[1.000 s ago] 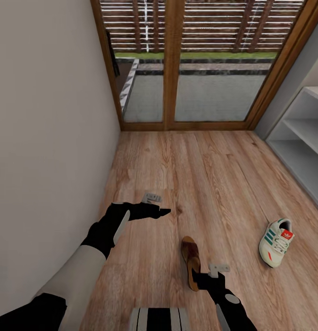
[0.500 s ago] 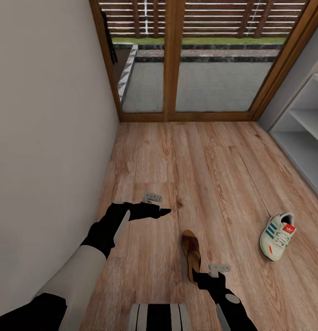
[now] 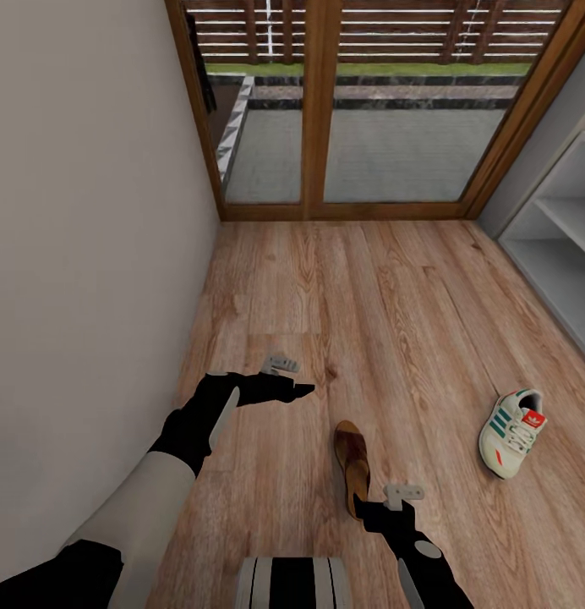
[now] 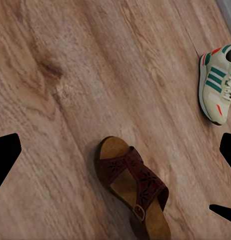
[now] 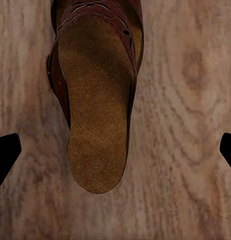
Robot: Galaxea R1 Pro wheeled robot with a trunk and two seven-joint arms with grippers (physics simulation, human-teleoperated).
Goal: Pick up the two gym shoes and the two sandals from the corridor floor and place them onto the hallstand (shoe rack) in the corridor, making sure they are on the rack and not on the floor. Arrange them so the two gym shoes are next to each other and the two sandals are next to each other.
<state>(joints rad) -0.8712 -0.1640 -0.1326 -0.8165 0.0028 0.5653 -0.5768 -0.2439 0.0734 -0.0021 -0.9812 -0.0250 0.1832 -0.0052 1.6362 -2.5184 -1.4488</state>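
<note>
One sandal (image 3: 352,467) flat on the corridor floor (image 3: 385,321), directly under right end effector (image 3: 392,501), fingers spread wide, empty. Looks light, stiff-soled; strap soft. Best pinched across the sole edges mid-length. Left end effector (image 3: 284,381) also wide, idle.

Plain off-white wall (image 3: 90,211) along the left side; wood-framed glass doors (image 3: 360,110) at the far end, central wooden post (image 3: 319,101) between the panes (grey paved patio (image 3: 385,152), grass strip (image 3: 360,69) and slatted wooden fence (image 3: 369,30) outside)
</note>
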